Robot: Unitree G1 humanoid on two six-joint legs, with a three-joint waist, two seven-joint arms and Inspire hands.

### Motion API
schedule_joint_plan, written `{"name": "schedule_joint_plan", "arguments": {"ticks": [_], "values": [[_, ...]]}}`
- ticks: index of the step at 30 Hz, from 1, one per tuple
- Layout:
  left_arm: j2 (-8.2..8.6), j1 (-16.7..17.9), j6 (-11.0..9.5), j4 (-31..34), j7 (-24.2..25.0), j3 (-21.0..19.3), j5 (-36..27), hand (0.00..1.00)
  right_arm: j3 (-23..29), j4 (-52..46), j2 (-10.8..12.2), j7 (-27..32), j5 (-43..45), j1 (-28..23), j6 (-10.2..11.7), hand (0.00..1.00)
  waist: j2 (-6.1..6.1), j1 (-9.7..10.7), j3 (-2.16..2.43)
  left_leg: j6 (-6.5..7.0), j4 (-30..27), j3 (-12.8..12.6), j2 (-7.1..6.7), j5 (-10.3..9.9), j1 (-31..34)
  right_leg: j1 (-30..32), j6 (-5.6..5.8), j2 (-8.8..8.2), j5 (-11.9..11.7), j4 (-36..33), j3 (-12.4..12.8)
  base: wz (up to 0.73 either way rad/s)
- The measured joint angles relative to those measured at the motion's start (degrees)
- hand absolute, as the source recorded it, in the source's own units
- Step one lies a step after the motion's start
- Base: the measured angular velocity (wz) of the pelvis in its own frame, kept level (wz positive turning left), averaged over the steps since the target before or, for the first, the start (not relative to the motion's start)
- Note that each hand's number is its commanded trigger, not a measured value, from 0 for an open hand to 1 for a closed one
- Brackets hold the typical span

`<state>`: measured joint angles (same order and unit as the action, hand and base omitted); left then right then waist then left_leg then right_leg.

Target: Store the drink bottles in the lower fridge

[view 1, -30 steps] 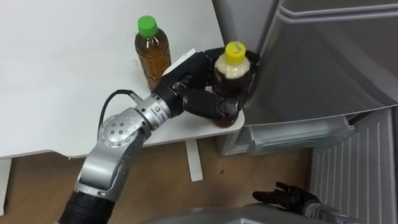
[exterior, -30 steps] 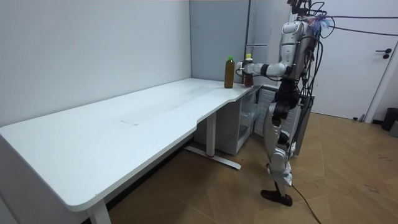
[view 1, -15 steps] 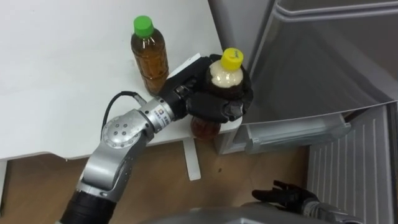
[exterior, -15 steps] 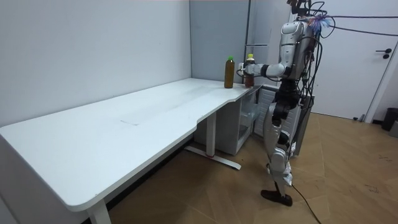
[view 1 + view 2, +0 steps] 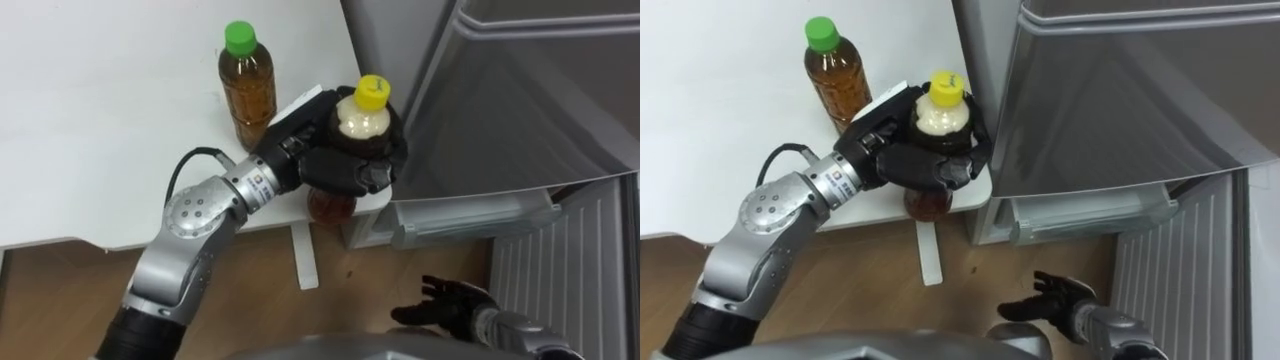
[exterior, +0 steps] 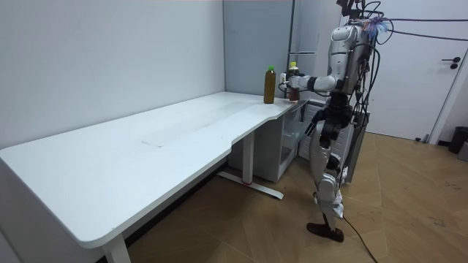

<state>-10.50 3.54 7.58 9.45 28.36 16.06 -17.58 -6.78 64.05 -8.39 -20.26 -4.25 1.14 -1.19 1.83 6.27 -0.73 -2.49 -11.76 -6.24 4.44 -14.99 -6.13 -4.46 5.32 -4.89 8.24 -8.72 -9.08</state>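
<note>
Gripping yellow-capped bottle [image 5: 362, 115]: left hand [image 5: 345, 165] fingers curled round it at white desk [image 5: 100, 120] corner, just beside grey fridge [image 5: 520, 110]. Green-capped bottle [image 5: 248, 85] upright on desk nearby. Right hand [image 5: 445, 305] low over wooden floor [image 5: 60, 300], fingers loosely spread, holding nothing.

Our left hand [image 5: 345, 165] now holds the yellow-capped bottle [image 5: 362, 115] on the table [image 5: 100, 120] corner. Our right hand [image 5: 445, 303] has come slightly forward.

Glossy clear plastic is seen on the yellow-capped bottle [image 5: 361, 121], smooth matt white on the table [image 5: 90, 120], and wood grain on the floor [image 5: 60, 290].
</note>
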Motion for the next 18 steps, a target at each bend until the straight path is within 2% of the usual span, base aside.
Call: {"name": "schedule_joint_plan", "arguments": {"ticks": [4,10,18], "values": [[-0.08,0.09,0.00,-0.13,0.10,0.11,-1.31,1.00,-1.47,-6.94,-0.01,-3.10,4.66,-0.63,-0.24,0.00,-0.03,-0.45,0.00,0.01,-0.12,-0.03,-0.01,0.01,0.55,0.64,-0.07,0.00,-0.04,-0.11,0.21,0.00],[-0.75,0.14,0.00,-0.59,0.62,2.57,-9.79,1.00,-5.98,-23.45,-0.21,-9.25,4.96,-4.43,-1.39,0.00,0.03,-0.57,0.03,0.01,-0.10,-0.28,-0.01,0.01,0.49,0.73,-0.11,0.00,-0.07,-0.12,0.52,-0.01],[-2.18,0.96,0.01,-1.47,2.81,4.55,-13.98,1.00,-6.72,-30.00,-0.67,-15.05,4.42,-5.82,-2.72,0.00,0.45,-1.14,-0.04,0.01,-0.03,-1.09,0.00,0.01,0.49,0.85,-0.11,0.00,-0.07,-0.19,0.87,-0.04]]}}
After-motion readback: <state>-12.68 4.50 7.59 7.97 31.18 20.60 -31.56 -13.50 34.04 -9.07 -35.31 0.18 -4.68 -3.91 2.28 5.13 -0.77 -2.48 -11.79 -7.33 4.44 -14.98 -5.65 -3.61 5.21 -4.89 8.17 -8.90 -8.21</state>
